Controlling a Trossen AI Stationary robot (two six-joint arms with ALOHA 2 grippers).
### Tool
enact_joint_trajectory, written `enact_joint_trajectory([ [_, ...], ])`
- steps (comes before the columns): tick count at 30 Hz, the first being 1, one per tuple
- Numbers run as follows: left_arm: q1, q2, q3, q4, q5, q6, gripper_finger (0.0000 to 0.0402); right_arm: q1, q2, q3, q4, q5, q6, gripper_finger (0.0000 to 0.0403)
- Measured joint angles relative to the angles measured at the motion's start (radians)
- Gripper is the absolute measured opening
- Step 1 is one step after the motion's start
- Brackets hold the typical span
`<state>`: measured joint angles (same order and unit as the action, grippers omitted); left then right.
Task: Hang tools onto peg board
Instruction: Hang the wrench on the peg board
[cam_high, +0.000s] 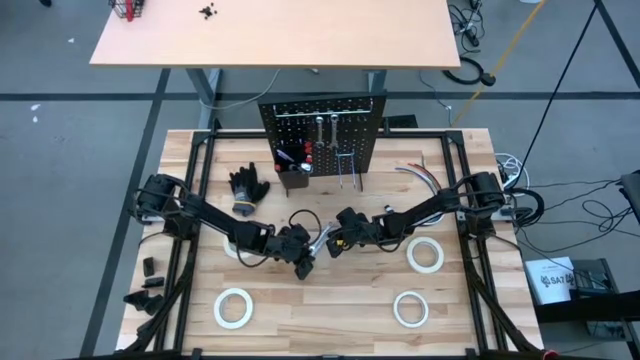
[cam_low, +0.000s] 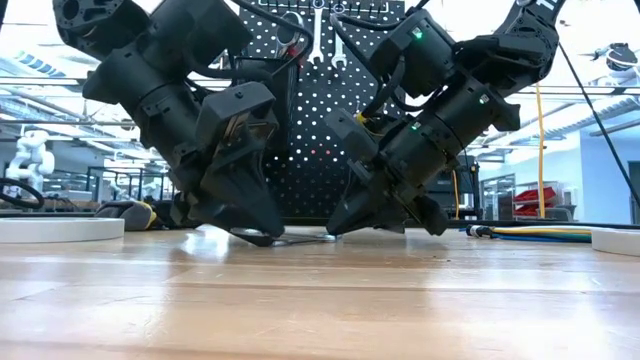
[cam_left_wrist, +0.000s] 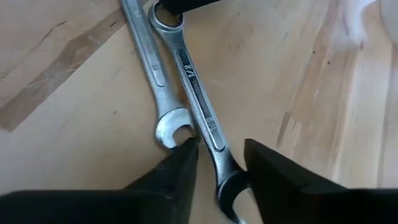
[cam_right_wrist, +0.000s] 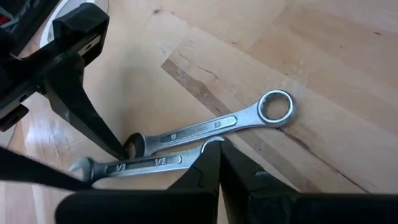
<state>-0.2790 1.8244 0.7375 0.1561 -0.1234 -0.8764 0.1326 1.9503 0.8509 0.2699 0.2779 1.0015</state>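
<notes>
Two silver combination wrenches (cam_right_wrist: 205, 127) lie side by side mid-table before the black peg board (cam_high: 322, 130), one's open end between the left gripper's (cam_left_wrist: 221, 165) parted fingers, the right gripper (cam_right_wrist: 221, 165) clenched on its other end.

Wrenches (cam_high: 322, 240) before peg board (cam_high: 322, 130)

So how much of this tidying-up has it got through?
Some is done: two wrenches hang on the peg board. In hand: both grippers, left and right, work at two wrenches lying on the table. Left: four tape rolls.
</notes>
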Motion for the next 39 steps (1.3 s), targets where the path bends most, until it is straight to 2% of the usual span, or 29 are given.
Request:
enact_joint_trajectory([
  [5, 0.002, 0.000, 0.000, -0.007, -0.002, -0.013, 0.0036, 0.001, 0.000, -0.002, 0.015, -0.005, 0.001, 0.0000],
  [7, 0.002, 0.000, -0.001, 0.000, -0.001, -0.025, 0.0015, 0.003, 0.001, -0.003, 0.020, -0.005, 0.001, 0.0000],
  [13, 0.002, -0.019, -0.002, -0.010, 0.001, -0.016, 0.0008, 0.015, 0.002, -0.004, 0.056, 0.011, -0.022, 0.0000],
  [18, 0.000, -0.095, -0.006, -0.065, 0.011, 0.029, 0.0004, 0.033, 0.006, -0.004, 0.123, 0.032, -0.059, 0.0000],
  [21, 0.000, -0.142, -0.008, -0.110, 0.020, 0.073, 0.0001, 0.046, 0.001, -0.006, 0.172, 0.022, -0.142, 0.0000],
  [25, -0.001, -0.203, -0.008, -0.174, 0.041, 0.086, 0.0000, 0.046, -0.020, -0.007, 0.228, -0.044, -0.308, 0.0007],
  [31, -0.008, -0.246, -0.006, -0.225, 0.041, 0.130, 0.0000, 0.045, -0.021, -0.006, 0.284, -0.135, -0.488, 0.0040],
  [36, -0.008, -0.248, -0.003, -0.233, 0.046, 0.138, 0.0000, 0.044, -0.046, -0.004, 0.282, -0.203, -0.466, 0.0087],
  [39, -0.019, -0.249, -0.002, -0.262, 0.051, 0.134, 0.0000, 0.045, -0.088, -0.003, 0.196, -0.263, -0.418, 0.0109],
])
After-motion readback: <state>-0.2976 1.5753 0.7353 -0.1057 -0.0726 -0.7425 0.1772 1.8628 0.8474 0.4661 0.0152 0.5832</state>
